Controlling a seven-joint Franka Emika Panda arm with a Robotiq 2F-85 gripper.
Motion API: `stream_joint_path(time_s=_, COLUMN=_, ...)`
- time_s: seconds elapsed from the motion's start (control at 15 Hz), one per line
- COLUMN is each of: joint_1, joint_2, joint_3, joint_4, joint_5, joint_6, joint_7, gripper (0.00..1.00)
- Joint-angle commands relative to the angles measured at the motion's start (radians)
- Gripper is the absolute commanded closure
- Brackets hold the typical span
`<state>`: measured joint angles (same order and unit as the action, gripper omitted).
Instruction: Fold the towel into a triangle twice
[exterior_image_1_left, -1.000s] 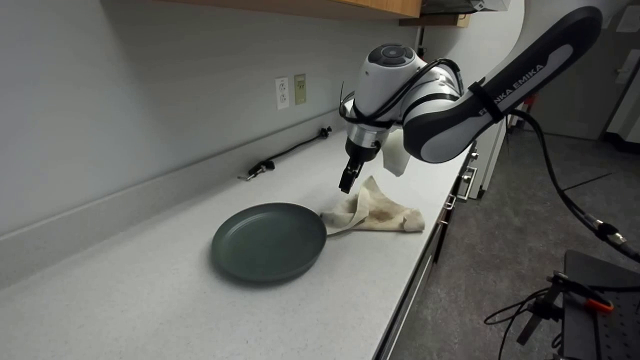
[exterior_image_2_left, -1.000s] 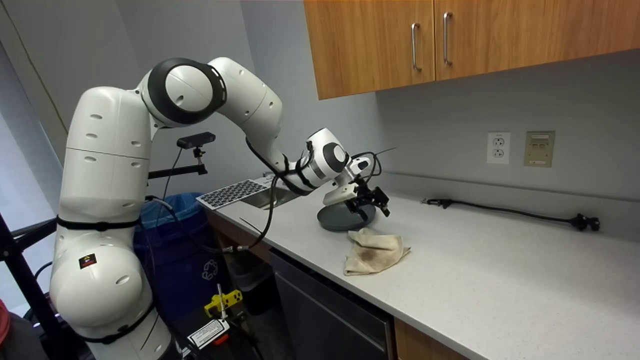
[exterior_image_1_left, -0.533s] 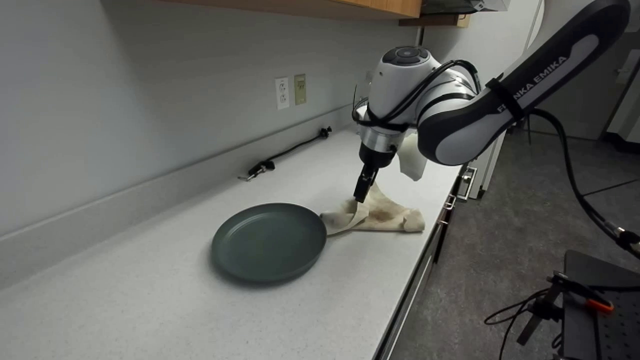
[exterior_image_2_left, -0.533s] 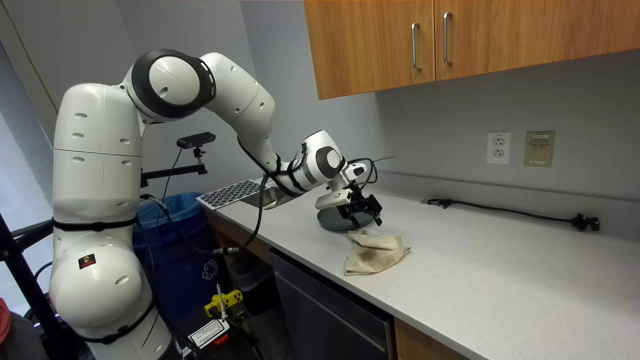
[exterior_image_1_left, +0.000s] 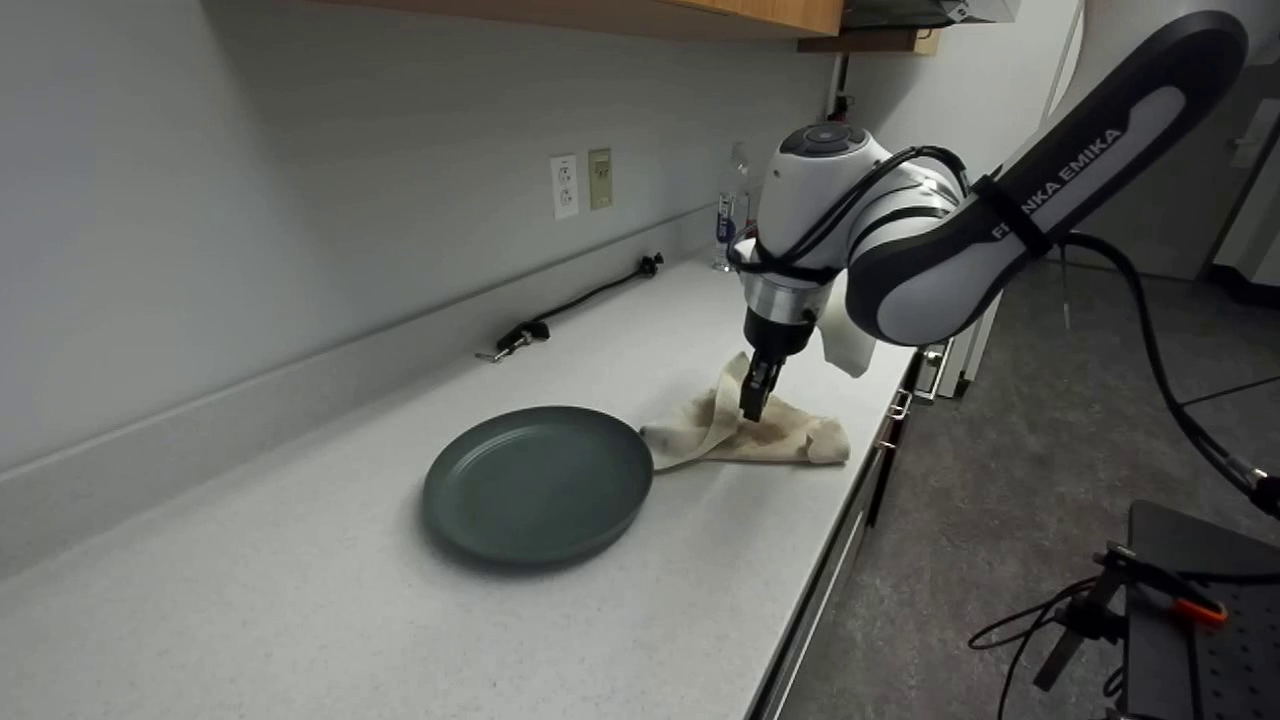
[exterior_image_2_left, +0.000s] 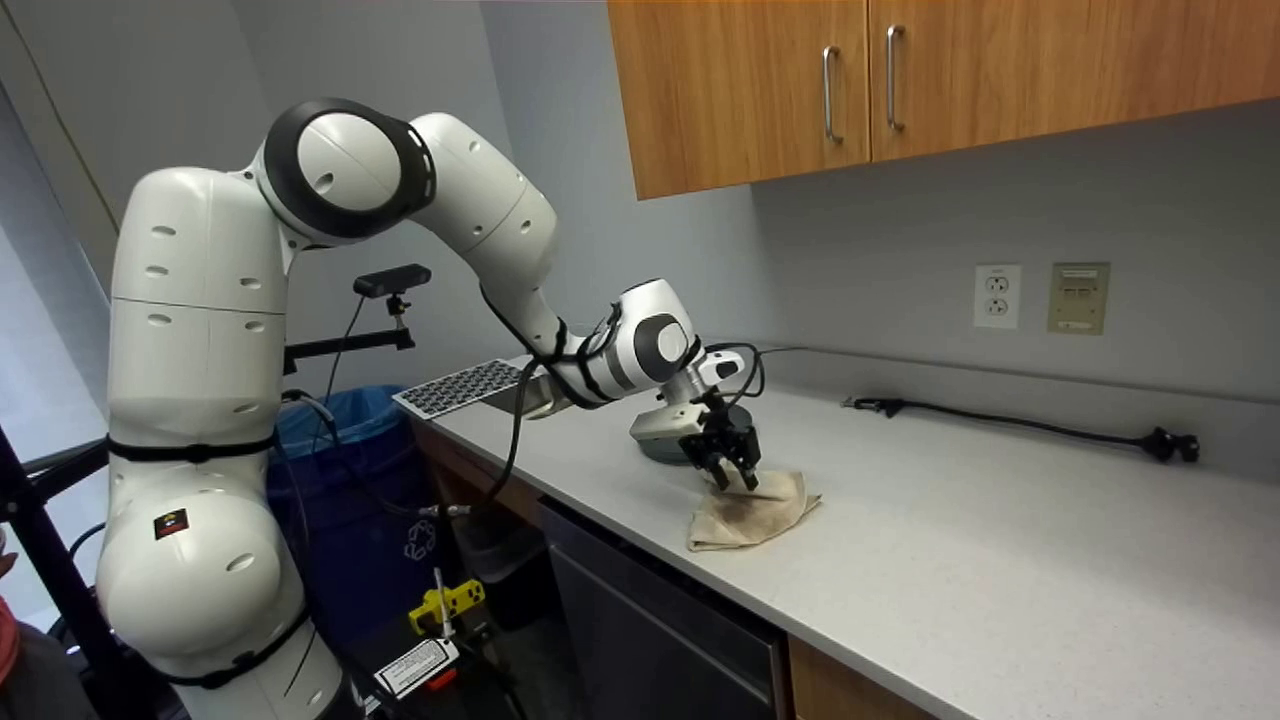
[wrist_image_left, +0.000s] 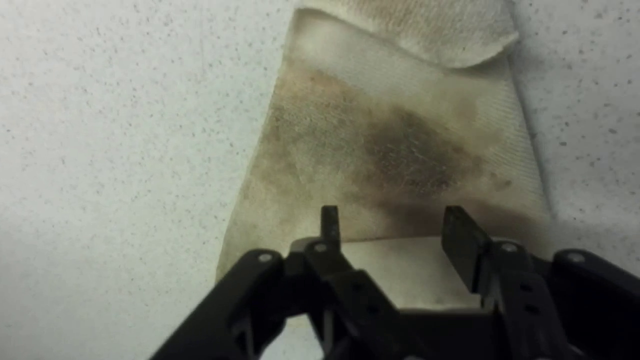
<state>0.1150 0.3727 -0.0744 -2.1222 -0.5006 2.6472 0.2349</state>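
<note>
The towel (exterior_image_1_left: 795, 435) is a cream-beige cloth with brown stains, lying wrinkled and partly folded on the counter, its edge by the plate. In an exterior view a raised fold stands up beside my gripper (exterior_image_1_left: 754, 412). The towel also shows in an exterior view (exterior_image_2_left: 750, 520) below my gripper (exterior_image_2_left: 737, 482). In the wrist view the towel (wrist_image_left: 340, 150) has a flap turned over at the top and a paler fold edge between the fingers. My gripper (wrist_image_left: 390, 220) is open, fingertips apart and pointing down over the towel. Whether they touch the cloth I cannot tell.
A dark green round plate (exterior_image_1_left: 540, 485) stands beside the towel; it is partly hidden behind the gripper in an exterior view (exterior_image_2_left: 660, 452). A black cable (exterior_image_2_left: 1020, 422) lies along the wall. A clear bottle (exterior_image_1_left: 735, 210) stands at the back. The counter's front edge (exterior_image_2_left: 640, 560) is near the towel.
My gripper has moved across and down, from above the plate side of the towel to low over its stained middle. The towel and plate have not visibly moved.
</note>
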Motion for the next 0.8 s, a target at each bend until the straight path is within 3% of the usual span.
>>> stream_joint_path(time_s=0.0, joint_1=0.002, joint_2=0.067, joint_3=-0.006, joint_4=0.034, joint_5=0.059, joint_6=0.010, joint_7=-0.006, gripper=0.73)
stream_joint_path(time_s=0.27, joint_1=0.011, joint_2=0.100, joint_3=0.009, joint_4=0.037, joint_5=0.124, joint_6=-0.015, joint_7=-0.021, gripper=1.00)
stream_joint_path(time_s=0.73, joint_1=0.061, joint_2=0.122, joint_3=-0.055, joint_4=0.052, joint_5=0.053, joint_6=-0.044, joint_7=0.029, gripper=0.99)
